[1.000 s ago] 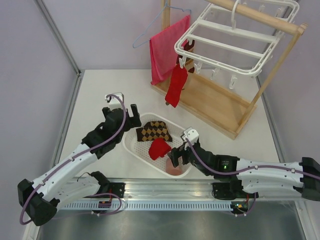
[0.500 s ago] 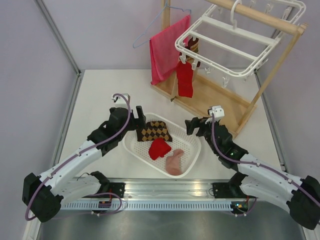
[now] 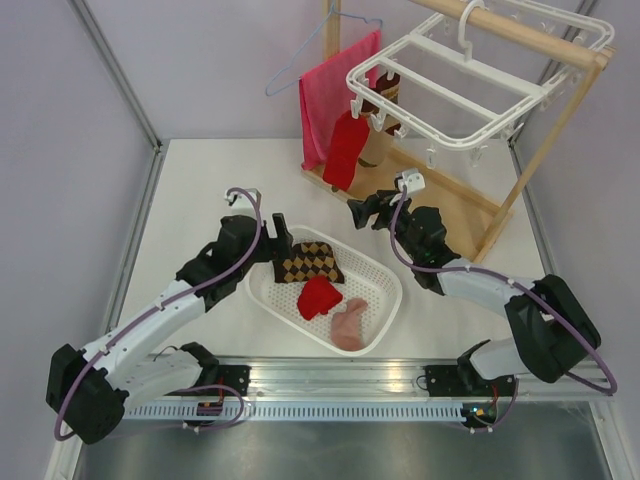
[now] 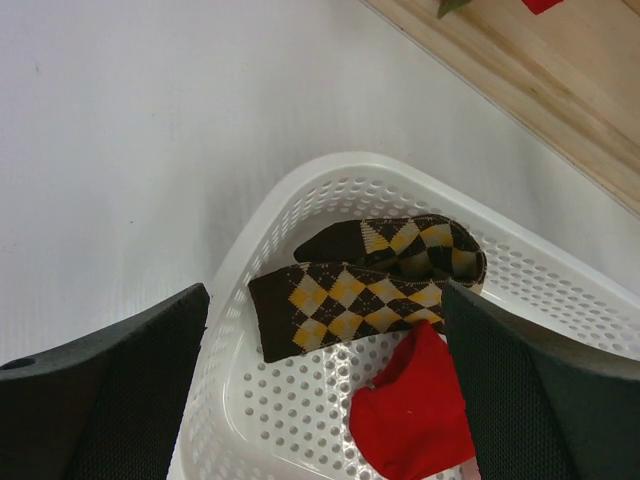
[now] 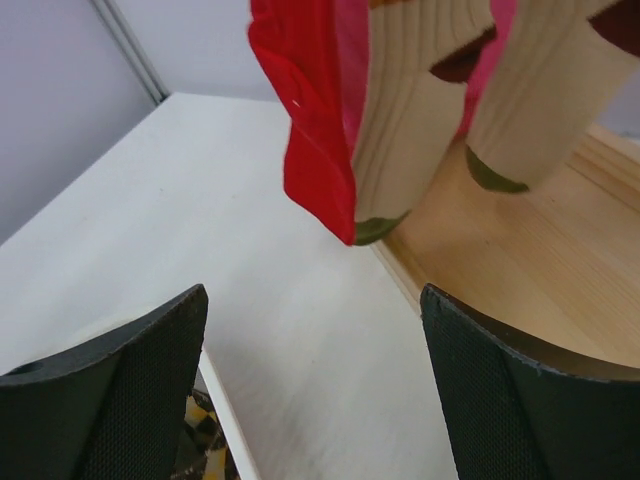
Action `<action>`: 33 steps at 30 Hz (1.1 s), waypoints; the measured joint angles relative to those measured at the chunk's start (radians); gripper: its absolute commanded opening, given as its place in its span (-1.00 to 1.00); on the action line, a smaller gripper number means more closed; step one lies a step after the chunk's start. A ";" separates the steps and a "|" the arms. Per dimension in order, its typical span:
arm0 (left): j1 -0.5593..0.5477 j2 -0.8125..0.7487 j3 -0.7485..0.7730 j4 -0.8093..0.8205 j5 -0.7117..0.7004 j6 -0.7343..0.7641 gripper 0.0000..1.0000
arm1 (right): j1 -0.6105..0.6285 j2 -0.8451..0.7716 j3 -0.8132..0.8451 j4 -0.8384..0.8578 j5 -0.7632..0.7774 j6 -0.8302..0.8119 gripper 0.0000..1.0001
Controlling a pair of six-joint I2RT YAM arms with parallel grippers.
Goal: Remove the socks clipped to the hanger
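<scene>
Red socks [image 3: 345,150]: one clipped, one basketed

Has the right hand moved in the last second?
Yes. The right hand left the white basket and moved toward the hanging red sock.

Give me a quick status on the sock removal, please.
Left gripper open at the basket. Right gripper open, facing the red sock and striped socks, clipped to the hanger. Nothing in between.
</scene>
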 measured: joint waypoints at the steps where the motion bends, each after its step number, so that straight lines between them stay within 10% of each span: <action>1: 0.003 0.003 0.000 0.003 0.008 0.000 1.00 | 0.000 0.018 0.010 0.029 -0.014 -0.002 0.79; 15: 0.021 0.076 -0.010 0.072 0.073 0.000 1.00 | 0.000 0.287 0.137 0.277 -0.061 -0.038 0.74; 33: 0.032 0.085 -0.042 0.115 0.118 0.000 1.00 | 0.000 0.259 0.140 0.315 0.008 -0.099 0.71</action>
